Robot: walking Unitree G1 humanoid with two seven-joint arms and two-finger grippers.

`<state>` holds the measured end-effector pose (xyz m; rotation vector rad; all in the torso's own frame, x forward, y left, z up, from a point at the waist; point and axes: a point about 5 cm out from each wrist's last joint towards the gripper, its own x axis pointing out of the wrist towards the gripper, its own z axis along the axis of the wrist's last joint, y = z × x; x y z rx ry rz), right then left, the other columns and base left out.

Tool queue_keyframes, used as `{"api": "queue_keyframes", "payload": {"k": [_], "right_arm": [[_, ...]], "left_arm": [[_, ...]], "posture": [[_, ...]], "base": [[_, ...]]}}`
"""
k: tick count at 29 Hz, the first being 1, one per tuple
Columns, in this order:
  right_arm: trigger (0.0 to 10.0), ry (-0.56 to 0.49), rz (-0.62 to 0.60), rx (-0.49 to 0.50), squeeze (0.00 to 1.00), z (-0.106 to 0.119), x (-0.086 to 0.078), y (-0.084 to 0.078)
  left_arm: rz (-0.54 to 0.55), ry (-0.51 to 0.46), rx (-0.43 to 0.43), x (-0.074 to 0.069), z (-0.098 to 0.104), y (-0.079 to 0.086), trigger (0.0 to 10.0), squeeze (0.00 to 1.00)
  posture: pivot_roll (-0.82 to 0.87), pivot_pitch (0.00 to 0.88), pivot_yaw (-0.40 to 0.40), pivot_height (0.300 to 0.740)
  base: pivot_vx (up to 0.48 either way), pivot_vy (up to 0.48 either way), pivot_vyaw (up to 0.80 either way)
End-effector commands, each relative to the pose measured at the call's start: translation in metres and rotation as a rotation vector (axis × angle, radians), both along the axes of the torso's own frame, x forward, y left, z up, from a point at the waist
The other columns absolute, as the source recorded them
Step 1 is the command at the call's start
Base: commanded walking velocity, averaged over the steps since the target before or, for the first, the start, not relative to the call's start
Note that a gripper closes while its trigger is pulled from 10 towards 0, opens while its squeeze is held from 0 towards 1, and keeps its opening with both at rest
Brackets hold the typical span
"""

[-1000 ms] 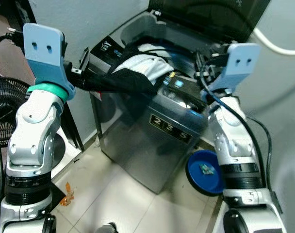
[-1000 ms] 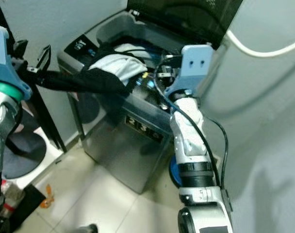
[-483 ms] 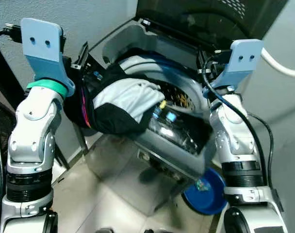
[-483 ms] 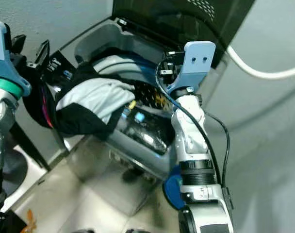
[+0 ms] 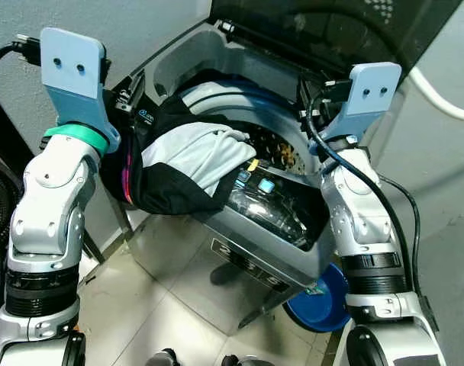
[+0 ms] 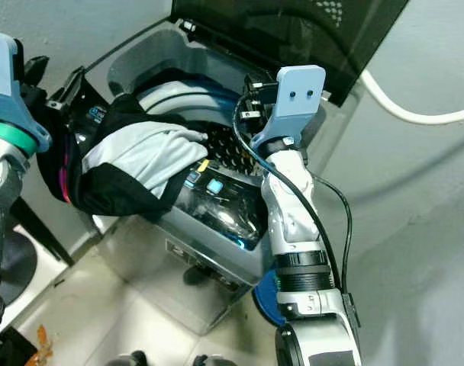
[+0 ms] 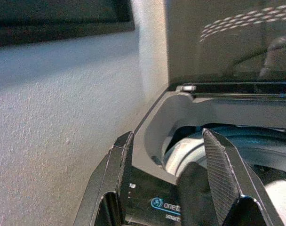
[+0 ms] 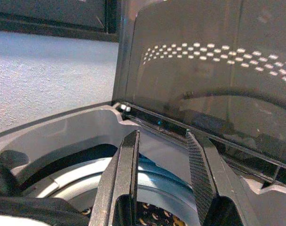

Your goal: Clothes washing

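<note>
A grey top-loading washing machine [image 5: 251, 255] stands with its dark lid [image 5: 331, 30] raised. A black and white garment [image 5: 188, 160] lies bunched over the tub's left front rim, partly hanging outside. My left gripper [image 5: 133, 85] is open at the machine's left edge, just above the garment; in the left wrist view its fingers [image 7: 218, 174] flank a fold of black cloth [image 7: 194, 190] without closing on it. My right gripper [image 5: 308, 95] hovers open over the right side of the drum [image 8: 147, 197], nothing between its fingers.
A blue round basin [image 5: 323, 301] lies on the tiled floor at the machine's right front corner. A white hose [image 5: 446, 99] runs along the right wall. The grey wall stands close behind and to the left. An orange scrap [image 6: 41, 335] lies on the floor.
The camera has moved closer over the machine. The black cloth that stretched from my left gripper to the tub a second ago now lies bunched on the rim.
</note>
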<state>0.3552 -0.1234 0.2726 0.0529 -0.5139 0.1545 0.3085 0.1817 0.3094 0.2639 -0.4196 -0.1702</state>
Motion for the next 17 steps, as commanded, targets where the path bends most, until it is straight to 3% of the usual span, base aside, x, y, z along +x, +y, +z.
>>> {"api": "queue_keyframes", "payload": {"k": [1,4,8,11,13,16,17], "right_arm": [[10.0,0.005,-0.014,0.013,0.00,-0.002,0.000,-0.007],[10.0,-0.002,0.004,0.005,0.00,-0.001,-0.001,-0.006],[10.0,-0.012,0.028,-0.005,0.00,0.001,-0.003,-0.004],[10.0,-0.022,0.035,-0.013,0.00,0.003,-0.004,-0.005],[10.0,-0.036,0.022,-0.013,0.00,0.006,-0.004,-0.008],[10.0,-0.039,0.018,-0.011,0.00,0.008,-0.004,-0.009],[10.0,-0.043,0.015,-0.009,0.00,0.009,-0.004,-0.010]], "left_arm": [[-0.048,0.003,0.022,-0.003,-0.003,-0.006,10.0,0.00],[-0.150,0.012,0.144,-0.011,-0.005,-0.012,10.0,0.00],[-0.168,0.030,0.148,-0.013,-0.006,-0.012,10.0,0.00],[-0.089,0.076,0.088,-0.006,-0.011,-0.008,10.0,0.00],[0.120,0.166,-0.017,0.007,-0.024,0.003,10.0,0.00],[0.179,0.188,-0.039,0.010,-0.027,0.007,10.0,0.00],[0.247,0.198,-0.038,0.012,-0.029,0.014,10.0,0.00]], "posture": [[0.08,0.051,-0.058,0.740],[0.08,0.049,-0.055,0.740],[0.08,0.049,-0.052,0.740],[0.08,0.048,-0.049,0.740],[0.08,0.047,-0.050,0.740],[0.08,0.048,-0.050,0.740],[0.08,0.047,-0.051,0.740]], "base": [[0.000,0.000,0.00],[0.000,0.000,0.00],[0.000,0.000,0.00],[0.000,0.000,0.00],[0.000,0.000,0.00],[0.000,0.000,0.00],[0.000,0.000,0.00]]}}
